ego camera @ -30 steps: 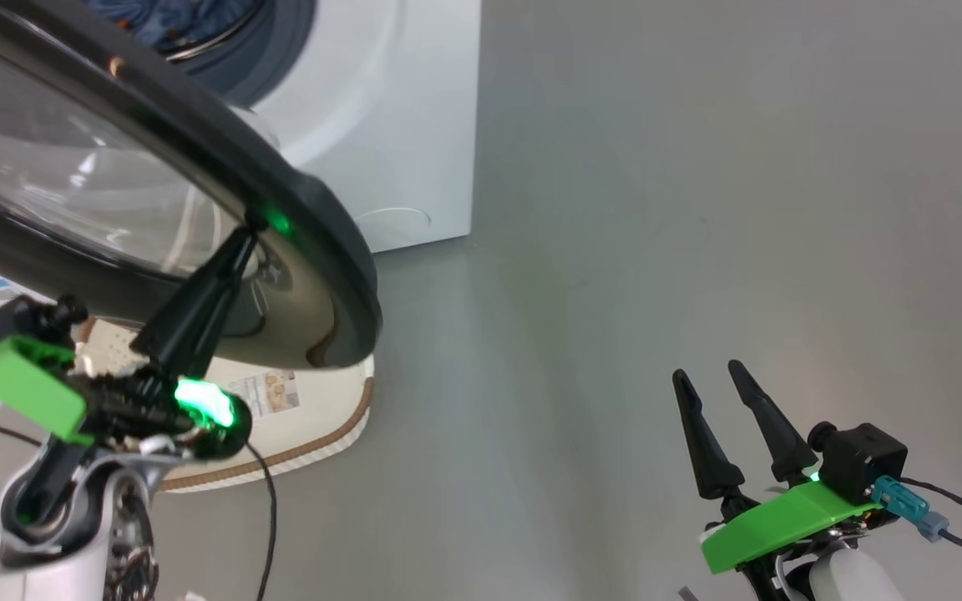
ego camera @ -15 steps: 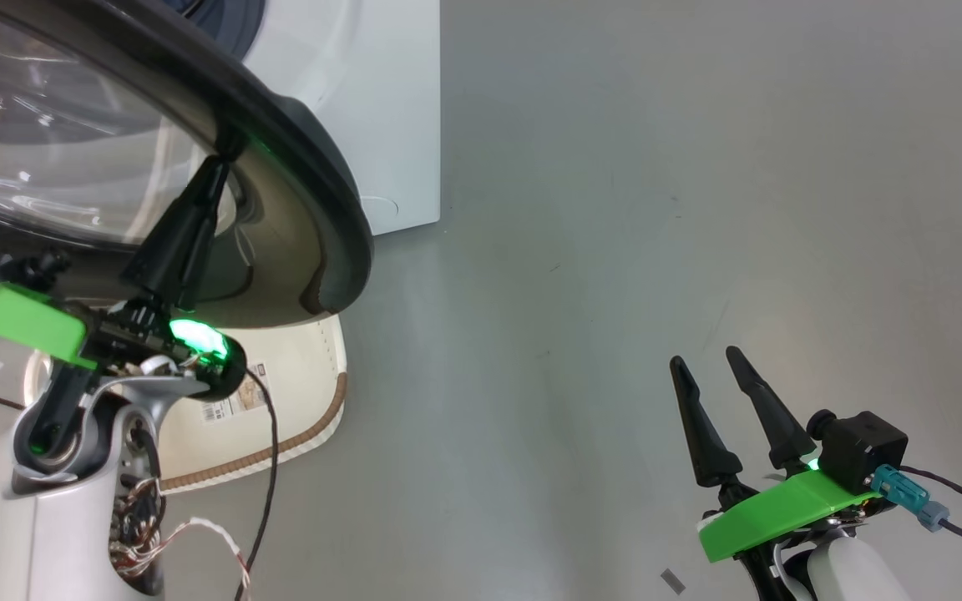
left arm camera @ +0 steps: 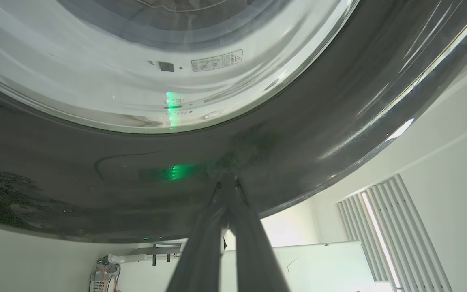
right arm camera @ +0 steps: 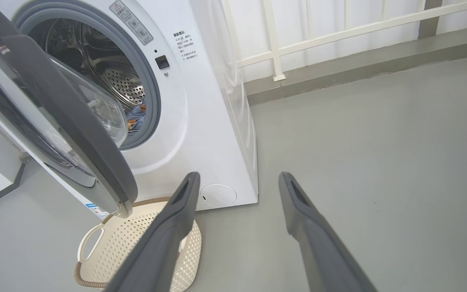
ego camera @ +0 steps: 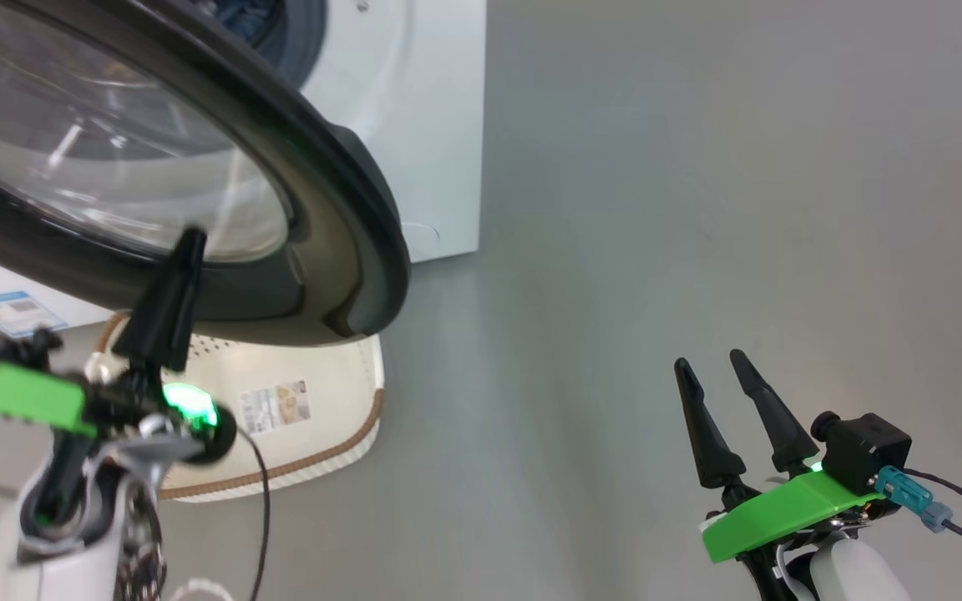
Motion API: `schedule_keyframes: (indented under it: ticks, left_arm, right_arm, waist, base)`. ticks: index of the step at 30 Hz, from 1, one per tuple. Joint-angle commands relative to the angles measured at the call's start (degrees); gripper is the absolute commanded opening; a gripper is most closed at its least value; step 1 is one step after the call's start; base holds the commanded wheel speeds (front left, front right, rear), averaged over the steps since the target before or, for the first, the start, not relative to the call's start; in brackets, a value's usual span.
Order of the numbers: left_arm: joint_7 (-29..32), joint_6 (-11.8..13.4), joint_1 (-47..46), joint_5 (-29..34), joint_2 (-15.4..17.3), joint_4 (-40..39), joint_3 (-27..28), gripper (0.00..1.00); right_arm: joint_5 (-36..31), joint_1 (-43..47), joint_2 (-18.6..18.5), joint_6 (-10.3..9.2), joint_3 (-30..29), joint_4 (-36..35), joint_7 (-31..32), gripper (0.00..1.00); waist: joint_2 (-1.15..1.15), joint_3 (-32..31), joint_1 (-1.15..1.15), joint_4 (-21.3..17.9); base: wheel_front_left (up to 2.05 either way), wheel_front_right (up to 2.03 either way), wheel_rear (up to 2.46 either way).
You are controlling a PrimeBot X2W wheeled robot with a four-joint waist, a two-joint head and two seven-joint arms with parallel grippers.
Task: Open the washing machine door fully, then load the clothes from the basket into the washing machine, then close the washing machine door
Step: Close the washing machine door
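Washer (right arm camera: 201,121) upper left, clothes (right arm camera: 137,115) glimpsed low in the drum (right arm camera: 124,83). Door (ego camera: 339,209) ajar, cut off at the left edge. Basket (ego camera: 339,417) half hidden beneath, sticker (ego camera: 276,405) on its floor. Left gripper (left arm camera: 226,178) pinched together, tip just off door ring. Right gripper (ego camera: 708,361) spread, lower right.

The left claw (left arm camera: 226,180), fingers pressed together, holds its tips just clear of the black ring of the washing machine door (left arm camera: 75,174), beside the glass window (left arm camera: 136,81).

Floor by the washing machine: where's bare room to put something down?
The grey floor right of the washing machine, up to the right gripper, is bare. It is crowded at the left: the open door overhangs the basket, with the left gripper just in front of it.
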Motion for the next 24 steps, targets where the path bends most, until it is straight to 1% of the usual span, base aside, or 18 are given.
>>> schedule_keyframes:
  ticks: [1,9,10,11,12,13,14,18,21,24]
  left_arm:
    - [-0.7,-0.6,1.7,0.0,1.3,-2.4,1.8,0.0]
    - [-4.8,-0.6,9.3,-0.3,1.3,-6.6,1.6,0.0]
    - [-5.5,-0.6,10.1,-0.2,1.3,-7.0,1.6,0.06]
    - [-6.4,-0.6,10.8,-0.2,1.3,-7.5,1.6,0.26]
    - [-7.3,-0.6,11.5,-0.4,1.3,-8.0,1.5,0.5]
    - [-8.1,-0.6,12.2,-0.3,1.3,-8.3,1.5,0.8]
    - [-9.0,-0.6,12.9,-0.3,1.3,-8.5,1.4,1.0]
    - [-12.2,-0.6,14.9,-0.1,1.3,-9.8,1.4,1.0]
    - [-15.2,-0.6,16.1,2.2,1.3,-11.5,2.0,1.0]
    - [-18.8,-0.6,17.0,6.4,1.3,-13.9,2.7,1.0]
  right_arm:
    - [0.4,-0.1,0.2,0.35,1.3,-1.0,-0.7,1.0]
    - [0.2,1.3,0.2,0.35,1.1,-0.6,-0.7,1.0]
    - [0.2,1.5,0.2,0.35,1.0,-0.5,-0.7,1.0]
    - [0.2,1.6,0.2,0.35,1.0,-0.5,-0.7,1.0]
    - [0.2,1.8,0.2,0.35,1.1,-0.4,-0.7,1.0]
    - [0.3,1.9,0.2,0.35,1.1,-0.4,-0.7,1.0]
    - [0.3,2.0,0.2,0.35,1.2,-0.3,-0.7,1.0]
    - [-0.1,2.5,0.2,0.35,1.2,-0.4,-0.7,1.0]
    - [-0.1,3.0,0.2,0.35,1.2,-0.5,-0.7,1.0]
    - [0.0,3.2,0.2,0.35,1.2,-0.6,-0.7,1.0]
  waist:
    - [0.0,-1.7,0.0,1.5]
    - [0.0,-4.7,0.0,3.4]
    - [0.0,-5.0,0.0,3.6]
    - [0.0,-5.3,0.0,3.8]
    - [0.0,-5.7,0.0,4.0]
    - [0.0,-6.0,0.0,4.1]
    - [0.0,-6.2,0.0,4.2]
    - [0.0,-7.2,0.0,4.9]
    - [0.0,-7.9,0.0,5.4]
    - [0.0,-8.2,0.0,5.7]
  base:
    - [0.0,0.0,0.0]
    - [0.0,0.0,0.0]
    - [0.0,0.0,0.0]
    - [0.0,0.0,0.0]
    - [0.0,0.0,0.0]
    - [0.0,0.0,0.0]
    - [0.0,0.0,0.0]
    - [0.0,0.0,0.0]
    - [0.0,0.0,0.0]
    - [0.0,0.0,0.0]
